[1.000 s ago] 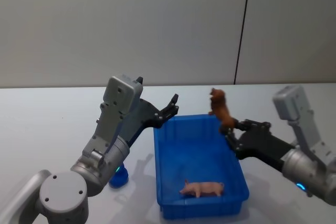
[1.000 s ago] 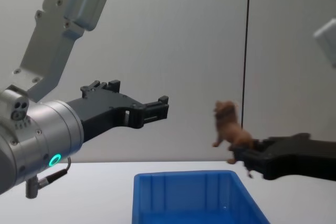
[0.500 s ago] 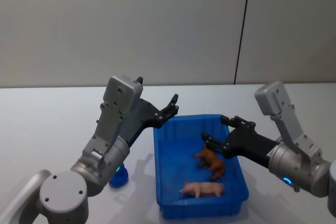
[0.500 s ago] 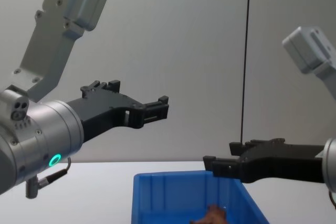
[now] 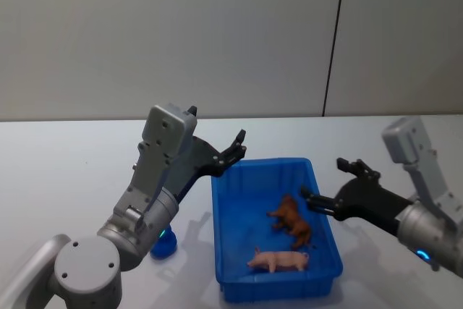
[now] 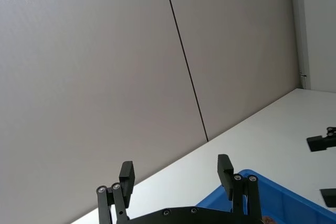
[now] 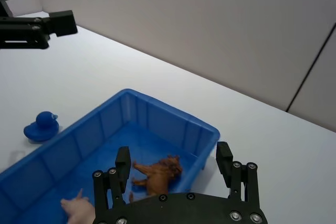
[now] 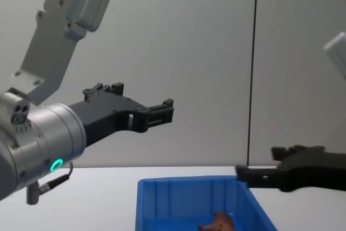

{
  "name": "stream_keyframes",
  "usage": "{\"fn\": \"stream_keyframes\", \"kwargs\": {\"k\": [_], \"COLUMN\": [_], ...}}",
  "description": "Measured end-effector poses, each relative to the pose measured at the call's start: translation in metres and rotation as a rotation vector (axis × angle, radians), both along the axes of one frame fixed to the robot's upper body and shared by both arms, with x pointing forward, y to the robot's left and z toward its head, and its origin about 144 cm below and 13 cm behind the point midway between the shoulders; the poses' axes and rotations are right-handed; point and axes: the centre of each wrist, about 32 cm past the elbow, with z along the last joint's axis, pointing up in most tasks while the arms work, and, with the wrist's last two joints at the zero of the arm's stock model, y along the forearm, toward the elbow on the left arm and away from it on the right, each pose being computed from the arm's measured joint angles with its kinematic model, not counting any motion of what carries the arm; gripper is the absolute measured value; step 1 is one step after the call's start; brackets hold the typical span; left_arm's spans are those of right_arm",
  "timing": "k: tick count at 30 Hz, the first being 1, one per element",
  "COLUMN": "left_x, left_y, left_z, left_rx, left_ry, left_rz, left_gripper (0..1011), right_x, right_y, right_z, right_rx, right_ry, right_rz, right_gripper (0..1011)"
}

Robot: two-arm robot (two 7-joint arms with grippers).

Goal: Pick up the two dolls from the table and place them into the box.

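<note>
Nearest the robot, a pink doll lies on its side on the floor of the blue box, by the front wall, below the right gripper and on the robot's side of it. Just behind it the reddish-brown doll also lies on its side inside the box, touching neither gripper; it sits low and a little to the left of the right gripper, and in the right wrist view it shows beyond the gap between the two fingers. The right gripper hangs at the box's right wall, above rim height, with its fingers spread wide and nothing between them. A small blue duck rests on the white table outside the box, beneath the left arm. Farther back, the left gripper is held in the air near the box's far left corner, well above the rim, its fingers likewise apart and empty.
</note>
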Motion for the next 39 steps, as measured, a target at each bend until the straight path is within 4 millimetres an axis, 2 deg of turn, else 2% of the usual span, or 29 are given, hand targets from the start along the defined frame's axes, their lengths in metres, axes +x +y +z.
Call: {"fn": "stream_keyframes", "kwargs": {"k": [9,17,26,39], "left_x": [0.000,-0.005,-0.023,-0.051], "left_y": [0.000,0.002,0.012,0.037], "left_z": [0.000,-0.002,-0.007,-0.023], "left_rx": [0.000,0.006,0.006,0.018], "left_ry": [0.000,0.014,0.075,0.201], "left_rz": [0.000,0.018,0.079,0.131], "left_gripper": [1001,1001,1001,1001], "right_x": [-0.012,-0.017,-0.020,-0.022], "right_y": [-0.019,-0.027,-0.031,-0.034], "right_z": [-0.005,-0.007,-0.008,-0.009], "right_rx": [-0.006,-0.010,-0.012,-0.015], "right_ry": [-0.006,-0.009,-0.011,-0.011], "right_rz": [-0.035,-0.050,-0.057,-0.062], "right_gripper": [1001,1001,1001,1001]}}
